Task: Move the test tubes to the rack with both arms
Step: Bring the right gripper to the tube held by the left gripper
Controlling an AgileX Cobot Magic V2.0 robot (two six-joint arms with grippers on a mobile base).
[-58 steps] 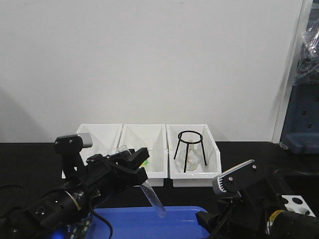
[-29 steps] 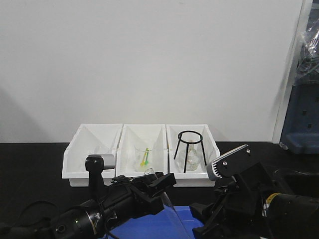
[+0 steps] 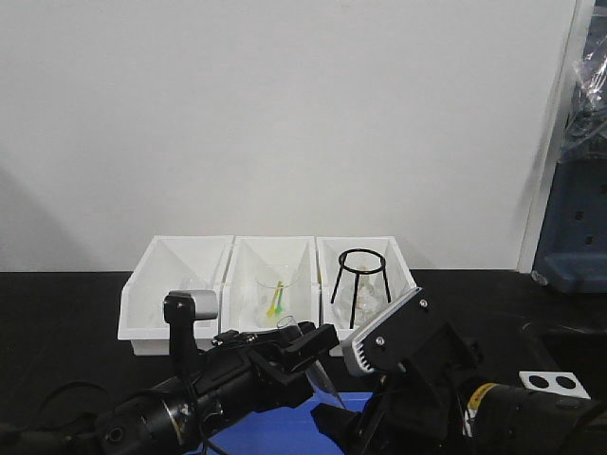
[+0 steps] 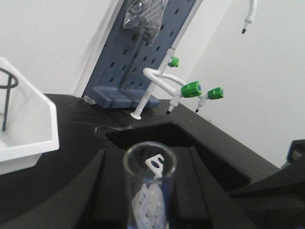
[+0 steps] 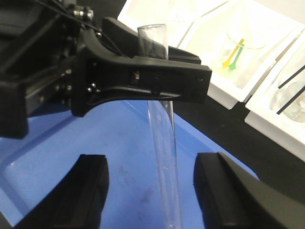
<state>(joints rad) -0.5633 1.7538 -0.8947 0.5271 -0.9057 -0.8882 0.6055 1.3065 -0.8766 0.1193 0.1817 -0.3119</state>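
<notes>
At the left of the blue tray point(image 5: 121, 143), the left arm point(image 3: 180, 412) lay low over the black table point(image 3: 57, 313), its grey-capped camera point(image 3: 194, 305) raised on a stalk. The left gripper point(image 5: 155, 88) was clamped on a tube point(image 5: 164, 157) just below its open mouth. The rim stood clear above the fingers, and the long body hung down over the tray, tilted a little off upright. Its lower end ran out of the right wrist view, so whether it touched the tray could not be told. Behind the tray, against the wall, three white bins point(image 3: 275, 240) stood side by side, with a beaker point(image 3: 275, 294) holding green and yellow pieces in the middle bin and a black wire tripod point(image 3: 361, 284) in the right one. At the right of the tray, the right arm point(image 3: 427, 370), with its white screwed plate point(image 3: 384, 330), faced the tube. The right gripper point(image 5: 151, 164) was spread wide, one finger on each side of the tube and neither touching it. Right of the tray, well apart from the tube, a corner of the rack point(image 3: 552, 382) showed past the right arm, two dark holes in its white top. Farther right of the tray, a blue pegboard point(image 4: 138, 57) stood by the wall, with green-capped white taps point(image 4: 190, 88) beside it.
</notes>
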